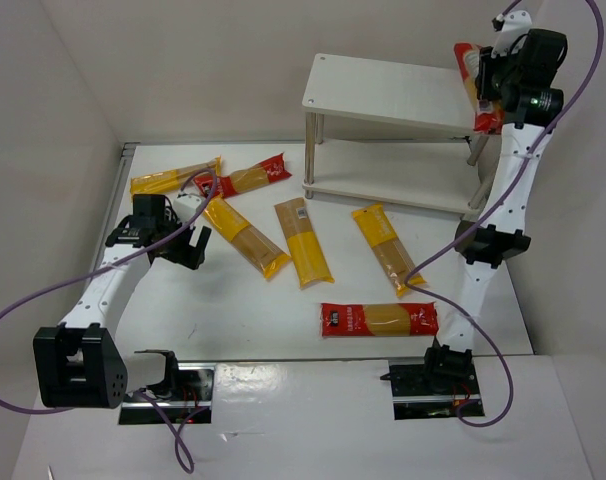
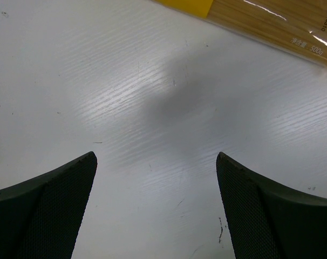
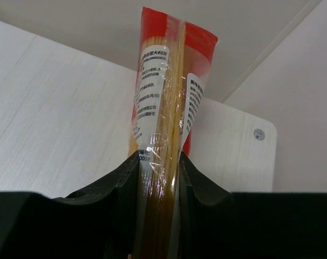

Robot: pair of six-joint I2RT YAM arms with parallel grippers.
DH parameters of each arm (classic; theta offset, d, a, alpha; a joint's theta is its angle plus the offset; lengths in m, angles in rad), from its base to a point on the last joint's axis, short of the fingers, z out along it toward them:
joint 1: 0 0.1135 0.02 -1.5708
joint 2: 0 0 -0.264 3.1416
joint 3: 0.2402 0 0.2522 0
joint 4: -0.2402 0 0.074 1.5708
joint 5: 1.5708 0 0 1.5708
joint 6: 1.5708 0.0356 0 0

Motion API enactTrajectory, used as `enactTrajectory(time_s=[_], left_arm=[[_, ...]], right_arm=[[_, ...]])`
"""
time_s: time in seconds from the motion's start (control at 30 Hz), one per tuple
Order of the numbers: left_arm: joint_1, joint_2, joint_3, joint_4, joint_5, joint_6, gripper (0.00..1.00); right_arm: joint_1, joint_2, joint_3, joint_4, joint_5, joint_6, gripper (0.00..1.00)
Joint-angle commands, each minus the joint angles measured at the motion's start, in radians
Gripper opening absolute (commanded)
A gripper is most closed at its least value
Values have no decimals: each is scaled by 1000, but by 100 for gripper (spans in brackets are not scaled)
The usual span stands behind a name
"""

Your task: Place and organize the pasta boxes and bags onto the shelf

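Six packets (image 1: 303, 243) dot the table (image 1: 233, 320); right gripper (image 3: 158, 160) clamps a seventh packet (image 3: 164, 81).

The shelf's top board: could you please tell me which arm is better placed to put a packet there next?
Right: the right claw is shut on a red packet at the edge of the top board; the left claw is open and empty, over the table near a yellow packet.
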Motion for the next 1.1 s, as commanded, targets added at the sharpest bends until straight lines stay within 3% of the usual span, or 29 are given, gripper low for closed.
enactTrajectory(time_s=[0.0,0.3,0.4,0.53,0.57,0.73,0.77,0.9,1.07], left_arm=[[5,6,16,1,23,10,97],[5,15,16,1,23,10,97],[5,15,16,1,32,10,97],[5,15,16,1,32,10,97],[5,15,16,1,32,10,97],[5,15,16,1,32,10,97],[5,15,16,1,32,10,97],[5,15,16,1,32,19,97],[5,15,16,-8,41,19,97]], right_arm=[[-49,-59,40,-36,2,-26,0],[-58,-77,40,-58,11,-17,0],[-58,-86,40,-58,11,-8,4],[-49,-86,40,-58,20,-8,23],[-49,-96,40,-58,20,-8,33],[-49,-105,40,-58,9,-8,58],[-49,-116,40,-58,9,-8,68],[-49,-140,40,-67,-9,-8,86],[-49,-163,40,-67,-40,-8,94]])
